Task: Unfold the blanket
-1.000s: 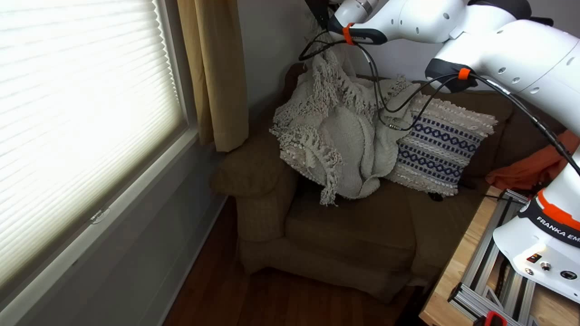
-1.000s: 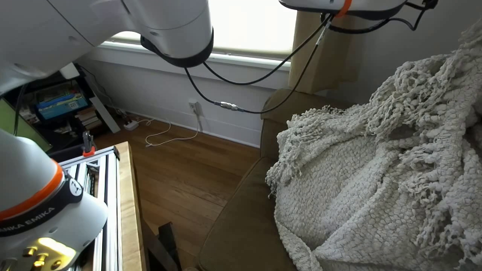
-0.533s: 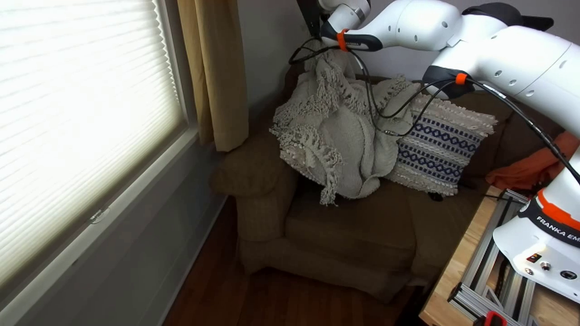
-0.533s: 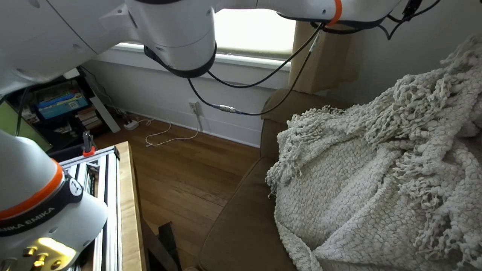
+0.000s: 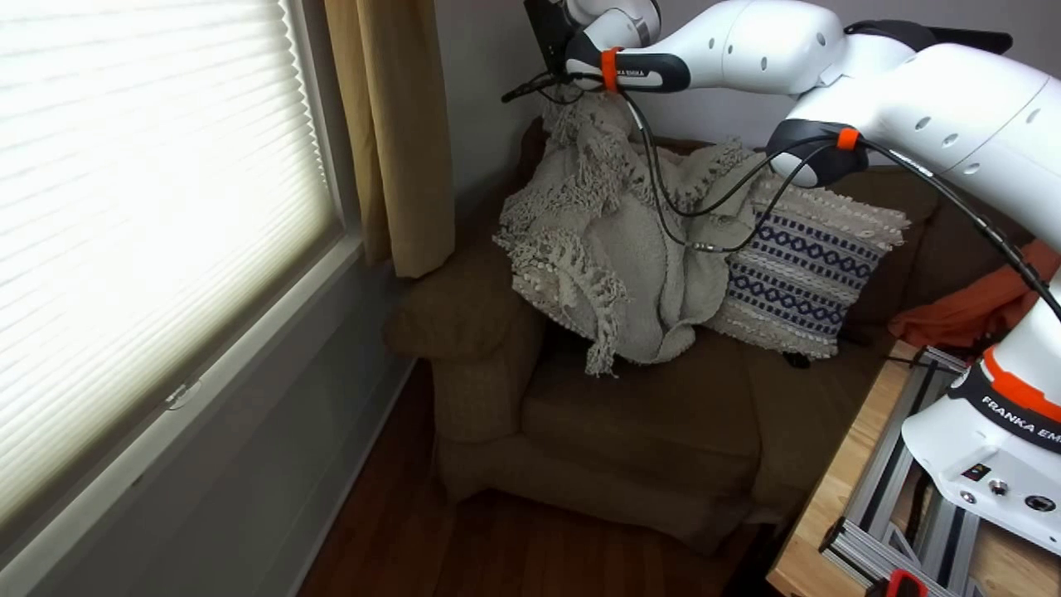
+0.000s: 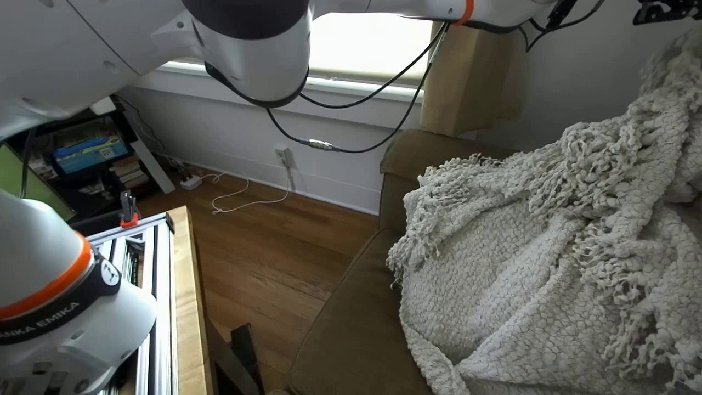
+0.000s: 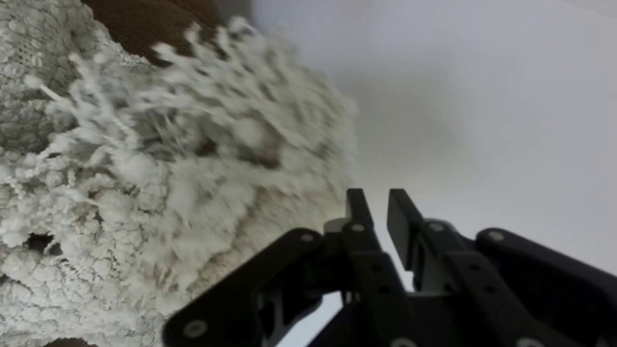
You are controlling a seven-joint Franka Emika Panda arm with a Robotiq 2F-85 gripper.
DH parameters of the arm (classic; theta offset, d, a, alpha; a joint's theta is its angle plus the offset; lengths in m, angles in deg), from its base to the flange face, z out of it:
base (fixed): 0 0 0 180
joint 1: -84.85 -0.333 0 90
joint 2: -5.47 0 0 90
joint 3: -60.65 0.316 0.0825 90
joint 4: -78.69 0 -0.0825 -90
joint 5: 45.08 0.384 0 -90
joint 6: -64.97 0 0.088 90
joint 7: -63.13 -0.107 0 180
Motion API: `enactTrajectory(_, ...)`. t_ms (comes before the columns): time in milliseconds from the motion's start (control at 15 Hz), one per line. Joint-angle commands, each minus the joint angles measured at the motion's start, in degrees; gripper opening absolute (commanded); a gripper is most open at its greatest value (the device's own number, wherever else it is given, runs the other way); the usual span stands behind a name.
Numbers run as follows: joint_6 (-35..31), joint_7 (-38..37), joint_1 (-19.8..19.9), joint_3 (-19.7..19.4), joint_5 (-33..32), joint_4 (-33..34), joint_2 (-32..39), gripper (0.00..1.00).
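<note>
Can see the blanket (image 5: 617, 257) heaped on the brown sofa (image 5: 638, 414) beside the armrest (image 5: 456, 323), rising in a peak close under the robot arm (image 5: 771, 50). In the wrist view, spreads to the left of the gripper (image 7: 377, 197), blurred near the fingers (image 7: 356, 207); cannot tell whether touching. See those parted by a narrow gap, framing pale, smooth wall (image 7: 487, 120). On the blanket, find a cream, pebbled surface, rumpled into deep folds and edged with knotted, stringy fringe (image 6: 581, 159). Just beside, see a cushion (image 5: 800, 274) propped on the sofa, banded in dark-blue diamonds and shaggy tufts. Farther out, pick out a tan curtain (image 5: 406, 133) hanging in soft pleats, a finely ribbed window shade (image 5: 149, 207), crumpled orange cloth (image 5: 970, 307) and wooden plank floor (image 6: 263, 252).
</note>
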Motion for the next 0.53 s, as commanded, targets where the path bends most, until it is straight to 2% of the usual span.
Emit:
enactTrajectory(0, 4.0, 8.01, 1.19, 3.11, 0.37, 0.88, -1.71, 0.5)
enactTrajectory(133, 6.72, 17.44, 2.23, 6.43, 0.53, 0.86, -3.65, 0.65)
enactTrajectory(200, 8.37, 21.2, 3.59, 10.77, -2.13, 1.86, -4.7, 0.74)
enactTrajectory(333, 11.35, 29.89, 5.42, 17.54, -2.02, 1.71, -7.35, 0.89)
enactTrajectory(400, 15.39, 33.5, 8.75, 22.52, -4.02, 7.11, -6.54, 0.96)
enactTrajectory(467, 17.64, 37.65, 9.94, 26.35, -4.62, 7.45, -7.63, 0.99)
